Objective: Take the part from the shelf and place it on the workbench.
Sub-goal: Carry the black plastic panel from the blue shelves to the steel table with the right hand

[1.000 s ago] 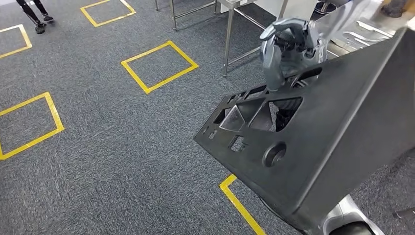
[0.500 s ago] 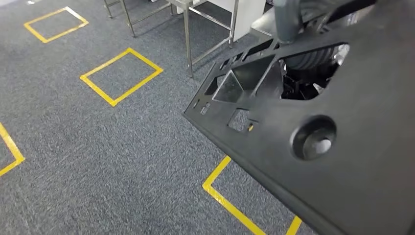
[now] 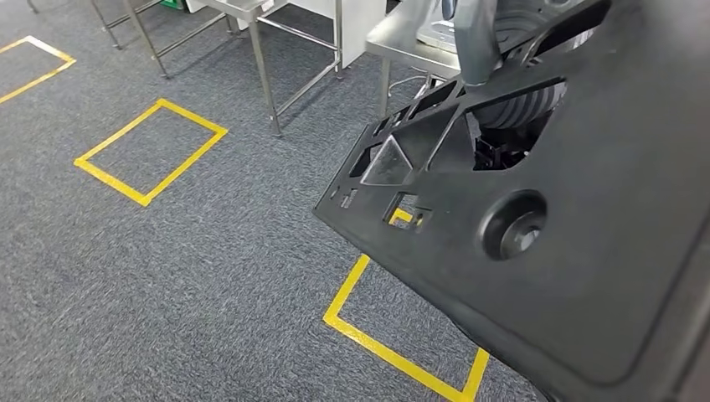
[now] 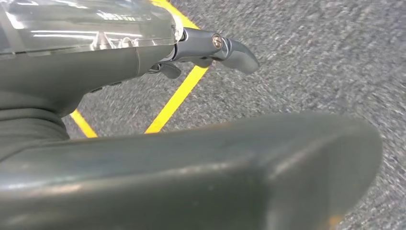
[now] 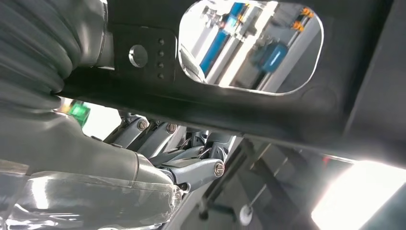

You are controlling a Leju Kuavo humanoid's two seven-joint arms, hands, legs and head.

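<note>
A large black plastic part [image 3: 586, 276] with several cutouts covers the right side of the head view, carried above the carpet. My right hand [image 3: 490, 46] grips it at the top edge, fingers hooked through a cutout. In the right wrist view those fingers [image 5: 191, 167] curl under a bar of the part [image 5: 158, 98] beside an oval opening. In the left wrist view my left hand [image 4: 95, 62] hangs over the carpet, one finger [image 4: 234, 48] stretched out, thumb apart, nothing between them. A steel workbench [image 3: 402, 38] stands just beyond the part's upper left corner.
A second steel table's legs [image 3: 261, 75] stand on the grey carpet at the top centre. Yellow tape squares mark the floor: one [image 3: 151, 151] at the left, another [image 3: 360, 335] partly under the part.
The whole picture has shifted: the camera has turned, so the floor squares slid left and the steel tables came nearer. The part stays in my right hand and looks larger.
</note>
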